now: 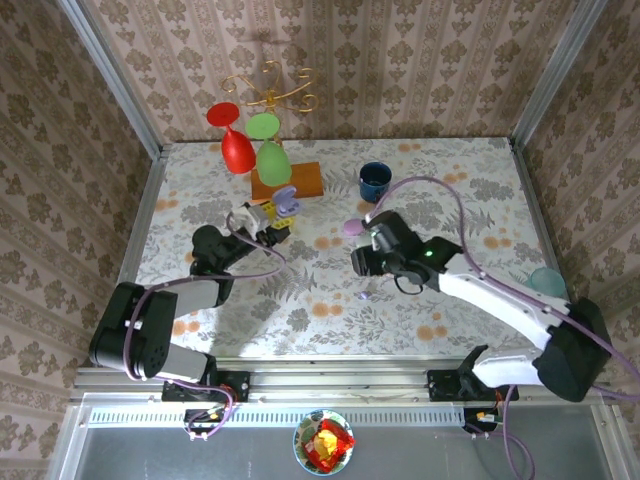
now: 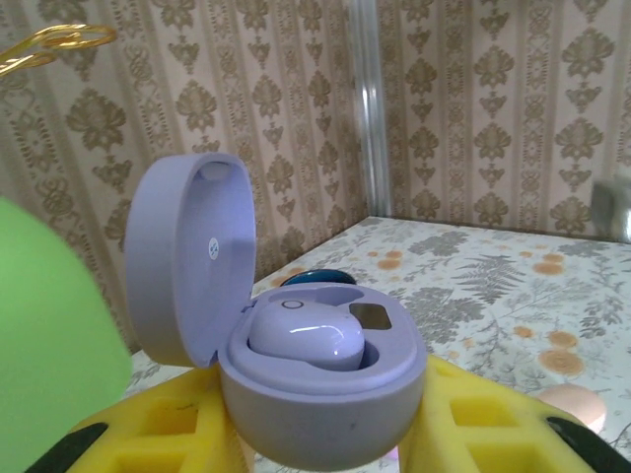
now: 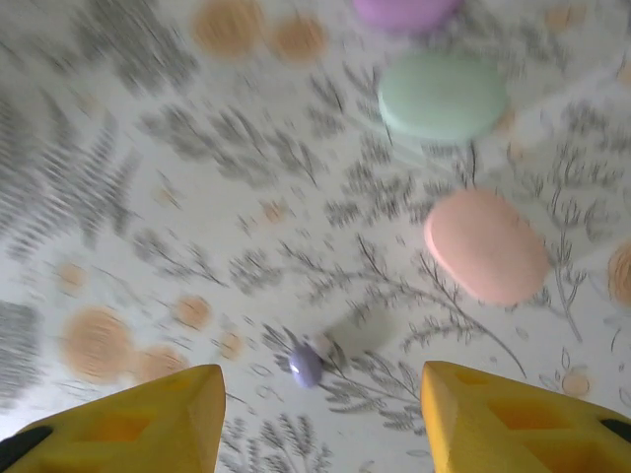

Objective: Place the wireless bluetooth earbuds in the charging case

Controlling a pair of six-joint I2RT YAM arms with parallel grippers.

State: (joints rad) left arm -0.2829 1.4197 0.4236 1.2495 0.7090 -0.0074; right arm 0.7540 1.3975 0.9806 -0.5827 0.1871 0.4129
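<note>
**Bystanders on the flower-patterned desk**

A red plastic goblet and a green plastic goblet hang side by side at the far left, beside an orange wooden board. A dark blue cup stands to its right.

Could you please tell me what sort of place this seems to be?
Probably a robot test booth dressed as a home: patterned wallpaper, a floral tablecloth, metal corner posts.

Beige damask wallpaper covers the walls at the far, left and right sides, which meet at pale metal posts. The table wears a cloth of grey ferns and orange blossoms. A band of brighter light lies along its near edge, beside an aluminium rail.
</note>
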